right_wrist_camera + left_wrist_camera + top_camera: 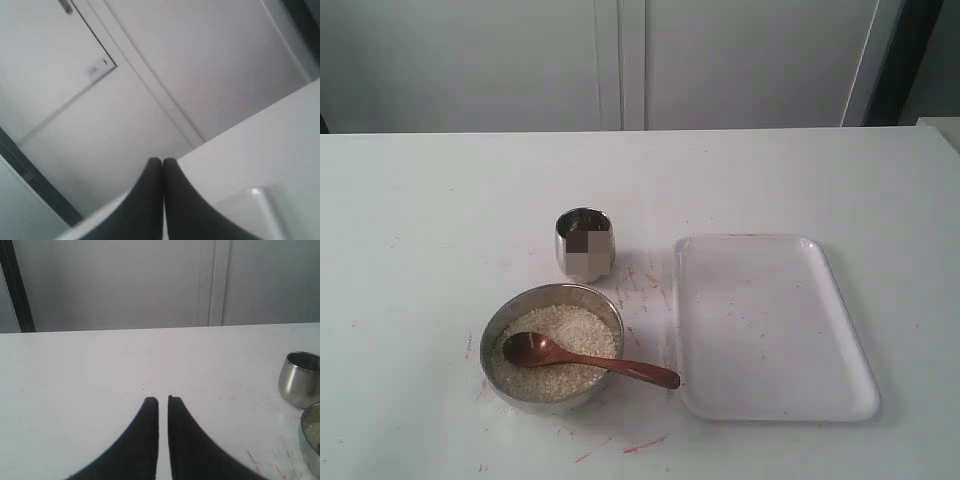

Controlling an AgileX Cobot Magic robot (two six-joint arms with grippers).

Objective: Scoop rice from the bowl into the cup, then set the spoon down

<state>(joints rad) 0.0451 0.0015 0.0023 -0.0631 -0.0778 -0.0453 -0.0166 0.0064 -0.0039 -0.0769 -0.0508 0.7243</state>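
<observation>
The white table (420, 220) carries everything. The clear rectangular tray (770, 320) lies at 3 o'clock from the bowl (495, 335), just beside it. The steel bowl holds a heap of rice (570, 325). The wooden spoon (590, 360) rests with its scoop on the grains and its handle crossing the rim toward 4 o'clock, the tip close to the tray's edge. The cup (585, 245) stands upright at 12 o'clock from the bowl, near it but apart. The left gripper (163, 400) hangs over bare table with its fingers nearly together, only a thin slit between them, gripping nothing. The right gripper (162, 161) has its fingers pressed together, also empty.
</observation>
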